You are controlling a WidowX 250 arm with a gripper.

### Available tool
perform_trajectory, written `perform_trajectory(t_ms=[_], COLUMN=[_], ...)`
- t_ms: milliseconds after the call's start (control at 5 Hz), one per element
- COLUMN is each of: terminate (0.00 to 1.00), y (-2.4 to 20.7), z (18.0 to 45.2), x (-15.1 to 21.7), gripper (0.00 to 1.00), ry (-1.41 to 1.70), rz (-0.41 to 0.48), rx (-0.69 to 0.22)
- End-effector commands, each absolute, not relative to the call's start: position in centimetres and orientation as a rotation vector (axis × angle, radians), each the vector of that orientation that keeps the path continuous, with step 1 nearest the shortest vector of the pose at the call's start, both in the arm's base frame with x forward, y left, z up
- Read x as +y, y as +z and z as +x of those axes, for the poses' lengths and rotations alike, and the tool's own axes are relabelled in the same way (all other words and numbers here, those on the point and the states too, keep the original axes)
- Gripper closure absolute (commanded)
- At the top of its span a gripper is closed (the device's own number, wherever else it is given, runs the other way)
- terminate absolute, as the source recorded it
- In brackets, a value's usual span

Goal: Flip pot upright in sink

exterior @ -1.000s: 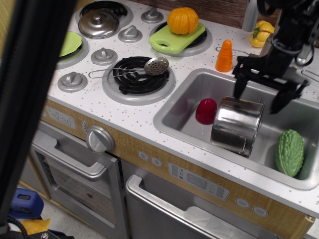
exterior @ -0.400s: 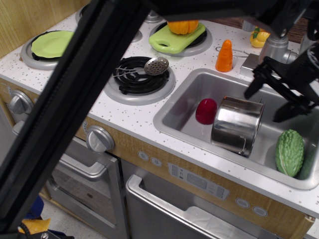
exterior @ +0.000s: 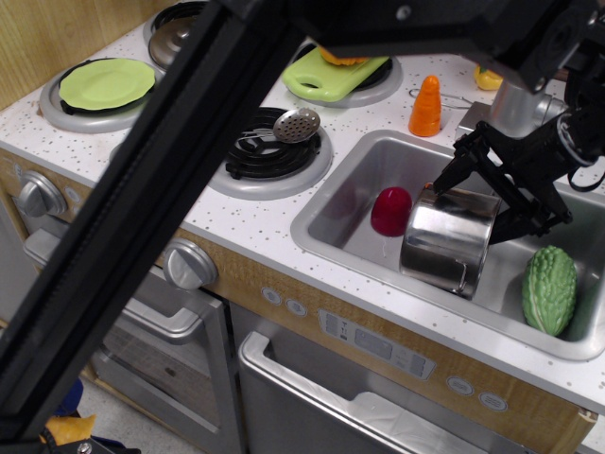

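One pot (exterior: 450, 237) lies tipped on its side in the sink (exterior: 331, 213).
Its shiny wall faces up, between a red vegetable (exterior: 390, 210) and a green gourd (exterior: 549, 288); the black gripper (exterior: 490, 194) hangs spread wide at its rim, grasping nothing.

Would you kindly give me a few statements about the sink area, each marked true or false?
1. The pot stands upright on its base. False: it lies tipped on its side in the sink.
2. A red vegetable sits beside the pot in the sink. True.
3. The green bumpy vegetable rests on the stove. False: it lies in the sink, right of the pot.
4. The gripper has its jaws spread at the pot's upper edge. True.
5. The orange carrot is inside the sink. False: it stands on the counter behind it.
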State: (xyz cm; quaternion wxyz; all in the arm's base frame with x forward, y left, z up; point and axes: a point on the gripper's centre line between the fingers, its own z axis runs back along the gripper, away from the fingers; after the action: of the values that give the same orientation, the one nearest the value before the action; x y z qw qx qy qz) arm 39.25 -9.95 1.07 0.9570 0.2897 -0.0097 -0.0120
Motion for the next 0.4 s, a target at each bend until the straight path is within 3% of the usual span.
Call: perform_trajectory(t_ms=[0, 200], terminate=[0.00, 0.00], y=[3.77, 3.56], z=[40.02, 39.84], x=[-8.57, -8.32], gripper=[0.00, 1.00], ry=[-0.019, -0.007], rz=[0.578, 0.568], rx=[-0.096, -0.099])
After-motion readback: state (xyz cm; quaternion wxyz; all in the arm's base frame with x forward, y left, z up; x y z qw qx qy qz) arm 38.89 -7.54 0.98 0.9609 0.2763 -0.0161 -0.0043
